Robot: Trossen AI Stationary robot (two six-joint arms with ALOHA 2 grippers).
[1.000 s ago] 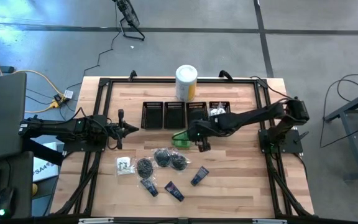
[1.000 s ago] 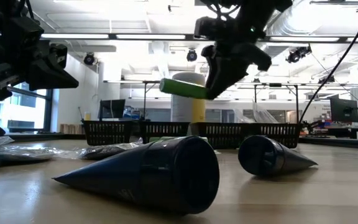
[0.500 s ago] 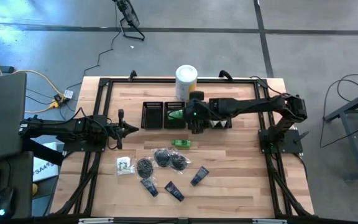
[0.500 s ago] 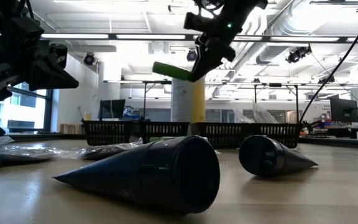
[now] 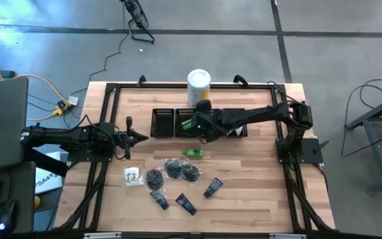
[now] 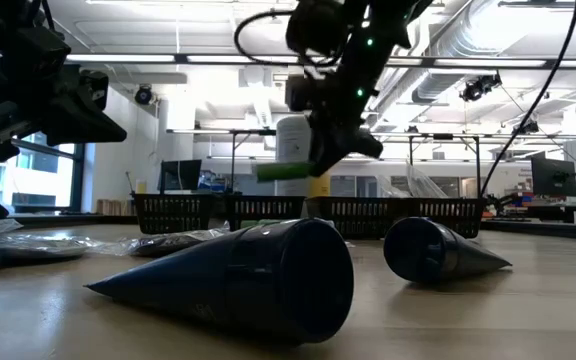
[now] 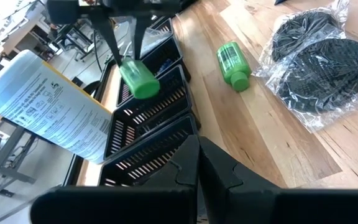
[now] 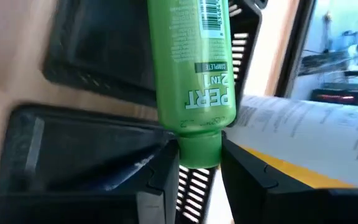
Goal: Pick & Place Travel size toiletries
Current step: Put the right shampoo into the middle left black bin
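The right pincer [image 5: 199,126] is shown clamped on the cap end of a green bottle [image 8: 191,68], which is held level above the row of black mesh bins [image 5: 197,123], over the second bin from the left. Just behind the pincer the white-and-yellow canister [image 5: 199,86] stands. A second green bottle [image 5: 193,153] lies on the counter [image 5: 257,192] in front of the pincer; the bagged black bundles [image 5: 173,170] and dark blue tubes [image 5: 186,202] lie farther forward. The left pincer [image 5: 140,138], fingers together and empty, is held well to the side.
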